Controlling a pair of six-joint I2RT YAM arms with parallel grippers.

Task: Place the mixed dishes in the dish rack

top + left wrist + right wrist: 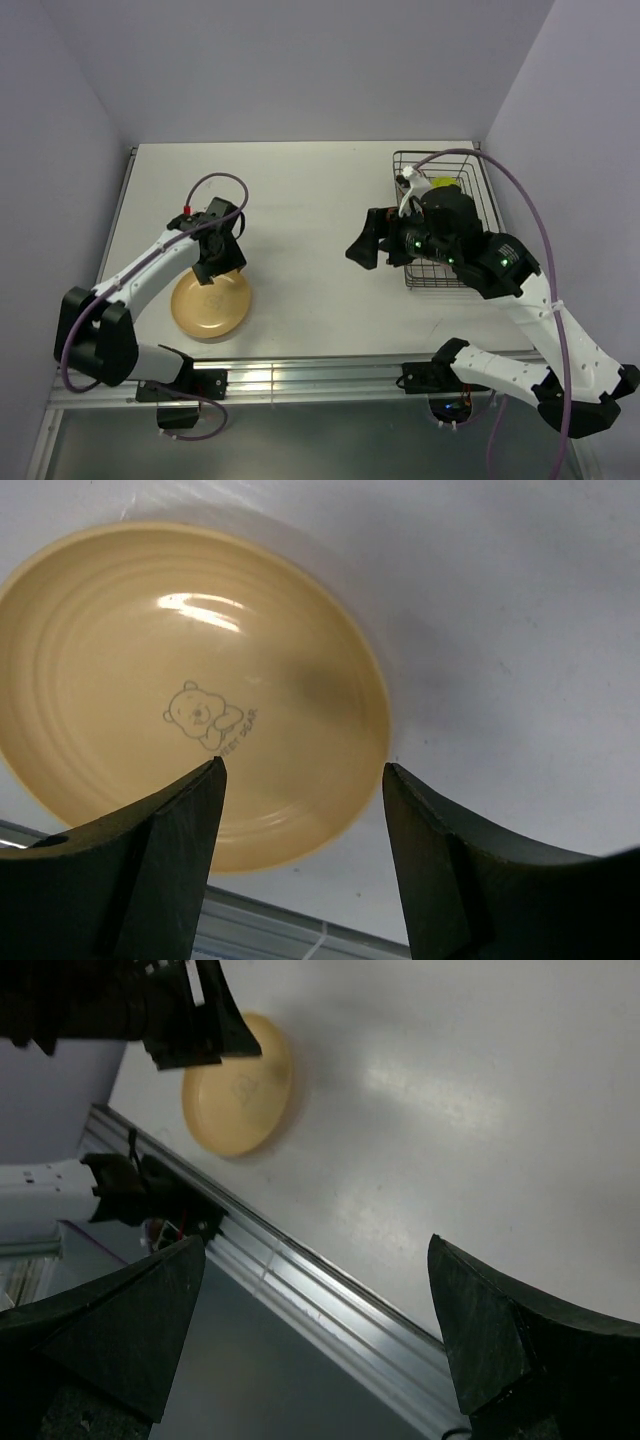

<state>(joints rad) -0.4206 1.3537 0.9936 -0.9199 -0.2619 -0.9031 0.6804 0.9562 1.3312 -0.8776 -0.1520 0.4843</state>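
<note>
A pale orange plate (210, 305) with a small bear print lies flat on the table near the front left. My left gripper (220, 268) hangs just over the plate's far edge. In the left wrist view the plate (190, 690) fills the upper left, and the left gripper (303, 780) stands open above its rim with nothing between the fingers. The black wire dish rack (478, 190) sits at the right, largely hidden by my right arm, with a lime-green dish (442, 184) inside. My right gripper (362, 243) is just left of the rack, wide open and empty. The right wrist view shows the plate (238, 1085) far off.
An aluminium rail (330, 1300) runs along the table's near edge, with a drop beyond it. Purple-grey walls close in the left, back and right sides. The bare table top (300, 200) lies between the two arms.
</note>
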